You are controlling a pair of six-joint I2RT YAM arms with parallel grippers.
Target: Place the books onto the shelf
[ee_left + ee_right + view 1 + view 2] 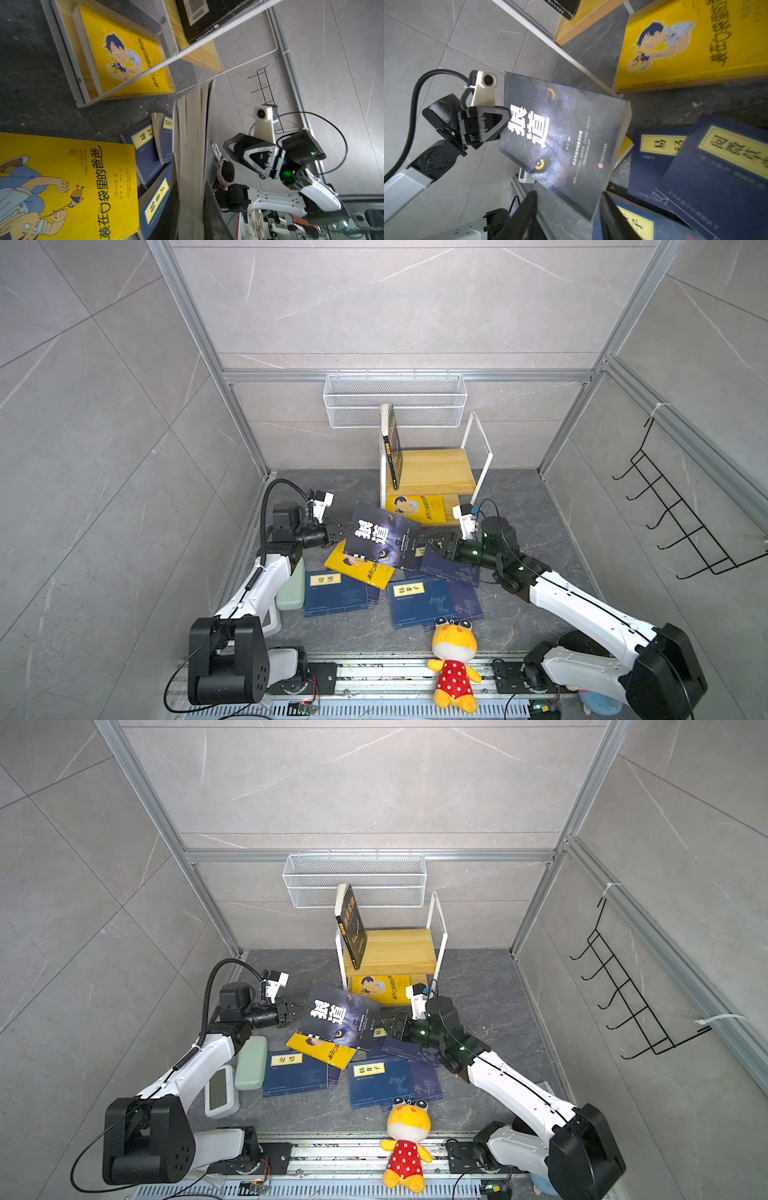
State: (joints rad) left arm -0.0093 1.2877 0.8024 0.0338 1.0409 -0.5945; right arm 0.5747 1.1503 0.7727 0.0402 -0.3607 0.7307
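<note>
The left fingers (505, 121) were clenched on the left edge of the black wolf book (382, 537), holding it tilted at centre frame above the other books (336, 593) on the bench (519, 614), below the shelf (436, 470). The right fingers (435, 546) stood apart at its right edge, gripping nothing.

- The shelf (436, 472) stands at the back, below the wire basket (395, 400).
- An upright book (395, 452) leans on its top board; a second book (415, 510) lies flat on the lower board.
- The wolf book (382, 537) is raised above the loose books (336, 593) on the floor.
- A plush toy (453, 655) sits before them.
</note>
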